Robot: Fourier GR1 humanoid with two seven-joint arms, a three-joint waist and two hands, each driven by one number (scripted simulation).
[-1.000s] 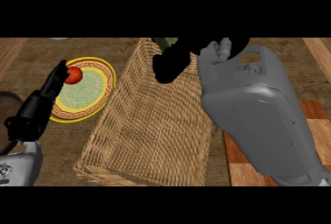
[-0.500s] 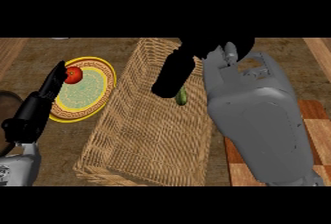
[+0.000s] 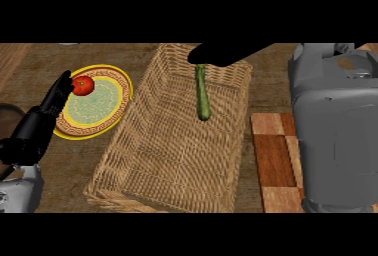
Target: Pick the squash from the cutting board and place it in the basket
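A long green squash lies lengthwise in the far half of the woven basket, free of any grasp. My right hand hovers over the basket's far rim, just beyond the squash's upper end, open with its fingers stretched to the left. Its grey forearm covers most of the wooden cutting board at the right. My left hand rests open at the left edge, fingers pointing up beside the plate.
A yellow-rimmed plate with a red tomato sits left of the basket, close to my left hand's fingertips. A round dark object shows at the far left edge. Wooden counter surrounds the basket.
My right hand let go of the squash, opened and drew back toward the basket's far rim. The squash now lies flat in the basket. The left hand has stayed still.
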